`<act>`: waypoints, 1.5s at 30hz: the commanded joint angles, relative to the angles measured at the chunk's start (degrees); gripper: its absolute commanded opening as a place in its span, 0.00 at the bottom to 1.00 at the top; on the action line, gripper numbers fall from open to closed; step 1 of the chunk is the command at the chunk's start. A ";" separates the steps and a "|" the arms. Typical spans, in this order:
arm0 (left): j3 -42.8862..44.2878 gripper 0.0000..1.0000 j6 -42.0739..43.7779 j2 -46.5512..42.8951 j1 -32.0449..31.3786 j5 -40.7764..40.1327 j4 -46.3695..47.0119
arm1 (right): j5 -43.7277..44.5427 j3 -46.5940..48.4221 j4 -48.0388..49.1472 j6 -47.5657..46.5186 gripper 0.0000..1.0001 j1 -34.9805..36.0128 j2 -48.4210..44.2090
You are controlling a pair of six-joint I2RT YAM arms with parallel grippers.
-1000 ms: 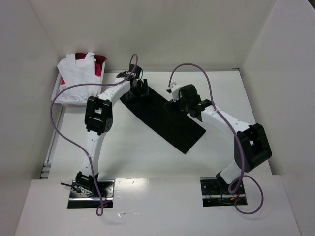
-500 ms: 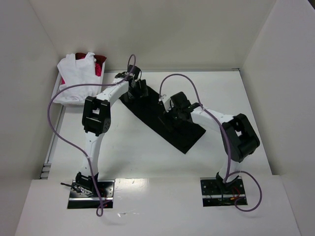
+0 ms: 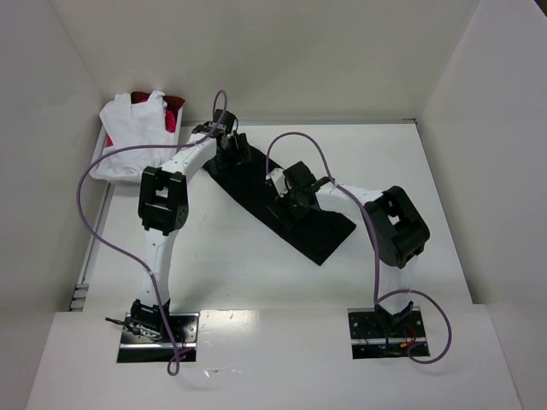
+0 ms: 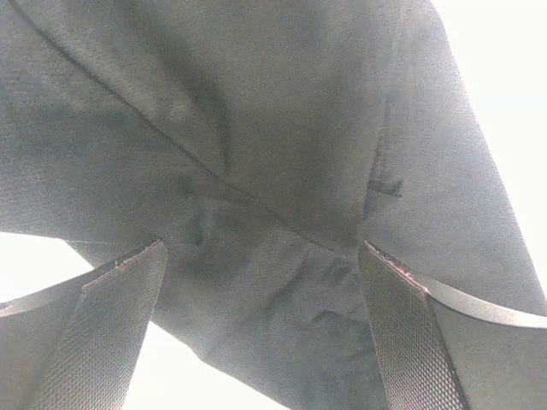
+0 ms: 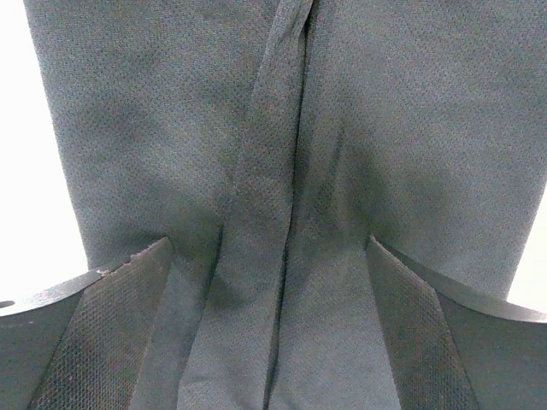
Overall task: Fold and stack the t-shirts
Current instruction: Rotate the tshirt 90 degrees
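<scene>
Left of the black t-shirt (image 3: 312, 226), a soft white t-shirt (image 3: 132, 128) and a red t-shirt (image 3: 173, 115) are heaped in the basket (image 3: 101, 166). The black t-shirt, a long fine-knit strip, lies diagonally on the desk (image 3: 231, 256). The left gripper (image 3: 232, 158), spread wide, is over its far end, and the right gripper (image 3: 286, 201), also wide, is over its creased middle.

No legible text, brand, number or sign in any view. Black shirt (image 3: 329, 235) is plain weave close up in both wrist views, with no print or readable tag. Base plates (image 3: 184, 337) are too small in the top view to make out any marking.
</scene>
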 commanded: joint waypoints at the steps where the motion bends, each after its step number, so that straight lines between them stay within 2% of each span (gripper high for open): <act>1: 3.95 1.00 -0.04 0.91 0.61 0.93 0.51 | 2.67 1.68 -1.55 0.56 0.98 1.96 2.89; 10: 10.56 1.00 2.16 6.71 0.61 1.55 -3.27 | 1.89 3.45 -2.88 6.00 0.98 11.28 5.88; 21: 15.74 1.00 4.45 12.42 -0.52 4.62 -6.78 | -5.41 1.78 -0.69 17.68 0.96 14.88 2.90; 25: 23.72 1.00 6.29 16.11 -1.76 6.03 -10.20 | -7.96 -0.24 2.83 21.83 0.96 15.51 0.35; 29: 41.71 1.00 6.29 26.54 -2.82 7.69 -18.19 | -8.05 0.37 2.23 23.15 0.96 16.65 0.95; 30: 51.77 1.00 6.29 28.93 -2.82 7.70 -22.22 | -8.05 1.07 2.22 23.15 0.96 17.26 1.74; 32: 60.45 1.00 6.29 33.42 -2.82 9.36 -25.84 | -8.05 1.95 1.61 23.15 0.96 17.79 2.71; 34: 58.73 1.00 5.76 33.44 -3.34 10.94 -25.16 | -8.05 4.14 0.29 23.15 0.95 17.79 4.29; 39: 58.99 1.00 6.99 31.25 -3.96 3.57 -27.09 | -1.66 6.44 -1.99 24.47 0.95 18.32 5.00; 45: 57.85 1.00 7.00 22.99 -2.91 -0.03 -29.55 | 8.99 8.19 -6.39 29.03 0.99 18.32 -3.86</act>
